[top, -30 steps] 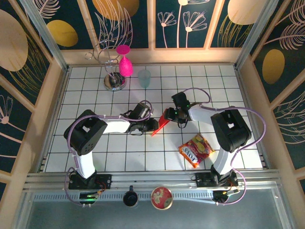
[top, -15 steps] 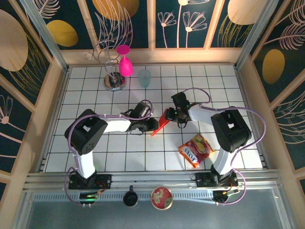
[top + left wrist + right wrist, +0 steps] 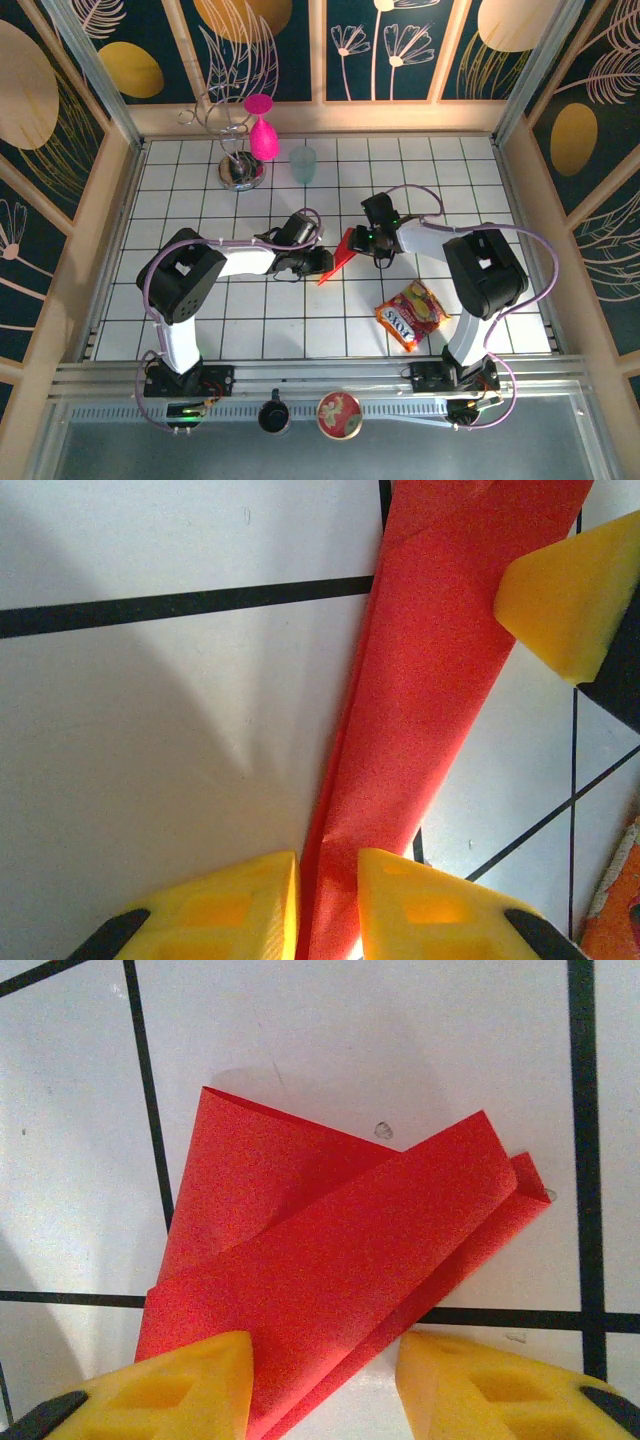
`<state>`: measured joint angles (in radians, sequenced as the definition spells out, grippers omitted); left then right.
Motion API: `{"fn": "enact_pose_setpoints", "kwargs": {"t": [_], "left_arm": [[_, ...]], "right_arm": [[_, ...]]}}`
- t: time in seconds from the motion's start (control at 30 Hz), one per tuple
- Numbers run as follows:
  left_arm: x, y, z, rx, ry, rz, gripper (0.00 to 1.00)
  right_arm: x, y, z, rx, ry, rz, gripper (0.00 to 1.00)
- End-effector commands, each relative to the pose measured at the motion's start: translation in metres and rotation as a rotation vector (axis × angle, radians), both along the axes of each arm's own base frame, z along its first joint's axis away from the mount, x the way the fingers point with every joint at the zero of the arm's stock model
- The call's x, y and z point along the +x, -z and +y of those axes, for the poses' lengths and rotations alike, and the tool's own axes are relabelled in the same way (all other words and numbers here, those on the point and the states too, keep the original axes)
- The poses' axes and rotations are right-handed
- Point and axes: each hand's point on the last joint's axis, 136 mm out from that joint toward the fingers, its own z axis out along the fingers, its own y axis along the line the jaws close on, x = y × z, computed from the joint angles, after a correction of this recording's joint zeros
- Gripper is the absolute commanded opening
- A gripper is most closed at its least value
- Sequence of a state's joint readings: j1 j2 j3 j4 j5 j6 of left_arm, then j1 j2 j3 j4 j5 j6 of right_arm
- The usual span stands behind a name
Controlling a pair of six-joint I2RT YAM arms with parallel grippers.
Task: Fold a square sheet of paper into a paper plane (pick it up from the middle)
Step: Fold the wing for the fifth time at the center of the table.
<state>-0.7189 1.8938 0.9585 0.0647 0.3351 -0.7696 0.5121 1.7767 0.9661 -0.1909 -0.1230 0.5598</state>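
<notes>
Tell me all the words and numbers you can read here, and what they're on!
On the snack packet: big dark letters on a yellow patch, too small and tilted to read for sure.
On the round red disc at the near edge: a pale pattern, no letters I can make out.
On the red paper: plain, no writing at all.
So there is nothing I can quote safely.

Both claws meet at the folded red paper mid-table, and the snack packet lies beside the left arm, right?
No: the top external view shows the snack packet beside the right arm. The left gripper and right gripper do meet at the folded red paper.
</notes>
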Motion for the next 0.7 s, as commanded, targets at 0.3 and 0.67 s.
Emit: {"fn": "enact_pose_setpoints", "kwargs": {"t": [0.3,0.67], "left_arm": [[-0.025,0.090,0.043,0.273,0.011,0.114,0.23],[-0.022,0.096,0.049,0.355,0.056,0.112,0.23]], "right_arm": [[-0.013,0.039,-0.017,-0.079,0.027,0.083,0.42],[0.006,-0.031,-0.014,0.029,0.067,-0.080,0.45]]}}
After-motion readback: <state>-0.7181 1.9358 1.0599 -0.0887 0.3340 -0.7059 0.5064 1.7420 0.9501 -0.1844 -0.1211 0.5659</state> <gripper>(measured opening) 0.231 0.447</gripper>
